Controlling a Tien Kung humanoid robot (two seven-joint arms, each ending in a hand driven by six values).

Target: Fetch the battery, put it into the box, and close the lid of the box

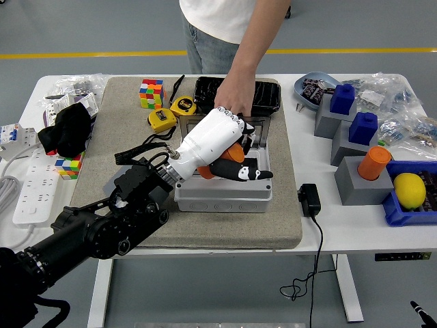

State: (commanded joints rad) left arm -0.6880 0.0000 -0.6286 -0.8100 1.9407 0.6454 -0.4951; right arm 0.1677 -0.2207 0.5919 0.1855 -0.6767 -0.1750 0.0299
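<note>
The grey box point(222, 191) is sitting near the front edge of a beige mat point(123, 137) on the white table point(341, 219), its clear lid point(256, 133) standing raised along the far side. The left hand point(229, 154) is reaching over the open box, its white-shelled fingers curling around an orange battery point(234, 152), with the black fingertips point(249, 173) pointing toward the box's right wall; the battery is hanging just over the box's inside, and whether it is touching the floor cannot be told. A person's hand point(233, 96) is resting at the lid's far edge. Behind the box a black tray point(266, 96) is lying at the mat's far edge, with two yellow tape measures point(171, 113) and a colour cube point(151, 93) toward the mat's far left corner. At the table's right edge a blue bin point(396, 208) is holding a lemon point(410, 189), grey blocks point(358, 181) are carrying blue caps and an orange cylinder point(374, 162), and a blue dish point(311, 87) is holding small parts. A black charger point(308, 199) is lying beside the mat. A power strip point(31, 188) is sitting at the left edge. The floor beyond is grey with a yellow line point(89, 55).
</note>
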